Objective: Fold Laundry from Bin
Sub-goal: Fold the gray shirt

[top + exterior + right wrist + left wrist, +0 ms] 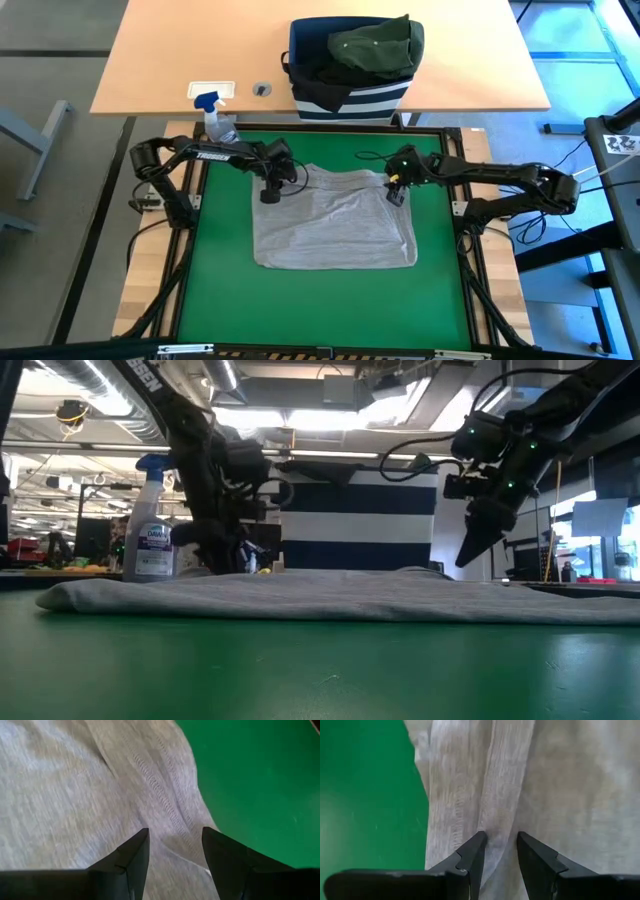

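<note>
- Two surfaces: green mat (220,290) in front, pale wooden bench (170,50) behind; ceiling strip lights beyond.
- Light grey garment (335,225), thin and wrinkled, lies flat on mat.
- Striped fabric bin (350,95) holds dark olive garment (375,45).
- Left tool (499,840) and right tool (175,836) part-open over grey cloth, gripping nothing.

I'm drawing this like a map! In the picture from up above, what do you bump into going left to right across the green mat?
Spray bottle → left gripper, open over the cloth's edge → light grey garment → right gripper, open over its other side.
</note>
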Controlling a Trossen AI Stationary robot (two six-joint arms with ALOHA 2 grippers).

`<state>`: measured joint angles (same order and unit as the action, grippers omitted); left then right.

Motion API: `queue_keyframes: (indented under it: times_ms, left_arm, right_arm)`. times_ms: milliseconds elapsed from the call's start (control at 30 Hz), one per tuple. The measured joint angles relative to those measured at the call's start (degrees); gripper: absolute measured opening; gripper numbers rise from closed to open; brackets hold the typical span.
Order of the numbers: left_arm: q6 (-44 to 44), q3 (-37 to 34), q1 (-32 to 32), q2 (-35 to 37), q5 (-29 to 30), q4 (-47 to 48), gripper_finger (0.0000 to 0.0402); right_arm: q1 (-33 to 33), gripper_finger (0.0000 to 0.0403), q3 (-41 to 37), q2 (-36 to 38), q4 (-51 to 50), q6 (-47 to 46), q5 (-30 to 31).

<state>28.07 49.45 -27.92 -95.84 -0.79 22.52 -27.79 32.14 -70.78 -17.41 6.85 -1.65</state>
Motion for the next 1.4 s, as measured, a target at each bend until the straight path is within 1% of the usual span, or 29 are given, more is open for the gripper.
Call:
queue_keyframes:
  times_ms: [133,300,367,500,733,833,1033,1133,1233,1300,1400]
  left_arm:
    - [-2.27,0.00,-0.17,-0.10,1.40,-2.59,0.0110]
    - [-4.81,0.00,-0.32,-0.10,2.32,-3.38,0.0110]
    - [-6.12,0.00,-0.31,-0.10,3.84,-3.56,0.0106]
    - [-8.76,0.00,-0.43,-0.10,7.67,-3.58,0.0086]
    - [-14.27,0.00,-0.70,-0.07,8.39,-3.58,0.0045]
    - [-14.51,0.00,-0.72,-0.07,8.41,-3.55,0.0032]
    - [-14.60,0.00,-0.72,-0.05,8.70,-3.53,0.0016]
    - [-14.68,0.00,-0.72,-0.05,9.32,-3.53,0.0012]
    - [-16.84,0.00,-0.72,-0.05,11.59,-3.53,0.0009]
    - [-17.55,0.00,-0.72,-0.03,12.78,-3.43,0.0006]
    - [-19.06,0.00,-0.79,-0.03,14.53,-2.35,0.0002]
  right_arm:
    - [0.01,0.0182,-1.53,0.00,0.17,2.48,-0.02]
    - [0.02,0.0182,-2.73,0.00,1.33,5.53,0.04]
    - [0.02,0.0182,-3.17,-0.32,1.98,7.00,1.19]
    - [0.02,0.0182,-4.23,-2.57,4.38,9.72,2.53]
    - [0.02,0.0175,-4.24,-6.08,9.75,10.01,3.58]
    - [0.02,0.0154,-4.22,-6.53,9.97,10.14,4.56]
    - [0.02,0.0087,-3.02,-6.65,9.50,10.04,5.77]
    - [0.02,0.0048,-1.31,-6.58,9.81,10.00,8.59]
    - [-0.24,0.0012,-0.58,-6.58,9.64,9.99,11.82]
    - [-0.92,0.0006,-0.33,-6.58,9.00,9.80,11.96]
    - [-2.10,0.0014,0.36,-6.58,6.31,8.64,12.27]
